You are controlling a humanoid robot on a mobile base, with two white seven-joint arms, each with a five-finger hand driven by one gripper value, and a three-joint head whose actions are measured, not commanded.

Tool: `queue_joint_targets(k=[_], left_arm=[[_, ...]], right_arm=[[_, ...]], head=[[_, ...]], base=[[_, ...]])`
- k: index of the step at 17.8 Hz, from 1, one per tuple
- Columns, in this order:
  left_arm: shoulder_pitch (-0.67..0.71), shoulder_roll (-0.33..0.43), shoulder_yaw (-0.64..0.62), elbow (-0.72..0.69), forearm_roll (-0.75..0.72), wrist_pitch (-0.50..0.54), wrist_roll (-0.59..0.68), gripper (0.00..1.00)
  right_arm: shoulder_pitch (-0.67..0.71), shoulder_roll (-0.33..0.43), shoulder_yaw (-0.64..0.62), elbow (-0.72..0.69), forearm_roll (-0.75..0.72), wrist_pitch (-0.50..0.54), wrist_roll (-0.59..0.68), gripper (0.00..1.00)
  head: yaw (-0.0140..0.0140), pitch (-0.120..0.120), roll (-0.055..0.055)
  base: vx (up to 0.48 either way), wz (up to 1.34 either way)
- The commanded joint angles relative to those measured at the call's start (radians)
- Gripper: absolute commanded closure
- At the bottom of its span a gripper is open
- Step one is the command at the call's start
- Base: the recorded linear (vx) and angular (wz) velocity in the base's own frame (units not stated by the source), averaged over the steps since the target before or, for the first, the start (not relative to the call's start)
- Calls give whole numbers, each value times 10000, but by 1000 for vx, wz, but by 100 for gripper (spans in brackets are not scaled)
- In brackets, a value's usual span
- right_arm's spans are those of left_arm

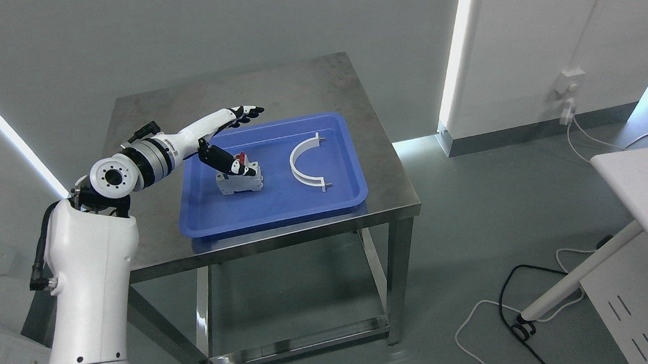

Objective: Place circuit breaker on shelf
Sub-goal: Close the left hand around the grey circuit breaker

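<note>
A grey circuit breaker (239, 178) with a red switch stands in a blue tray (281, 206) on a steel table. My left hand (233, 137) reaches over the tray's left side, just above and left of the breaker. Its fingers (245, 113) are stretched out toward the right, and its thumb (220, 159) points down-right, its tip at the breaker's top. The hand is open and holds nothing. My right arm is out of view.
A white curved half-ring part (306, 163) lies in the tray to the right of the breaker. The steel table (156, 252) has a lower rail frame. A white desk (643, 187) and cables on the floor (508, 305) are at the right.
</note>
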Motion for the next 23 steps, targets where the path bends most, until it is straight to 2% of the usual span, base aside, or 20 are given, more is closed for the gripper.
queue_joint_targets(k=[1,7,11,16,20,23], left_arm=[[-386,616,-834,1798,-597,30,-88,8],[-340,478,-773,1677,-888,30,-73,21],[-340,340,-773,1584,-888,-31,18,33],[-340,3,-482,1599,-888,-245,310,51],[-340,-28,207,1752,-781,-1439,234,79],[-340,-211,637,1982,-750,-1902,264,85]], right_arm=[[154,-175,0,1,-6,-212,4,0],[154,-175,0,1,9,-212,4,0],[154,-175,0,1,-6,-212,4,0],[154,-175,0,1,-6,-212,4,0],[154,-175,0,1,-6,-212,4,0],[154,-175,0,1,9,-212,4,0]], head=[[0,0,0],[0,0,0],[0,0,0],[0,0,0],[0,0,0],[0,0,0]], base=[[0,0],[0,0],[0,0],[0,0],[0,0],[0,0]])
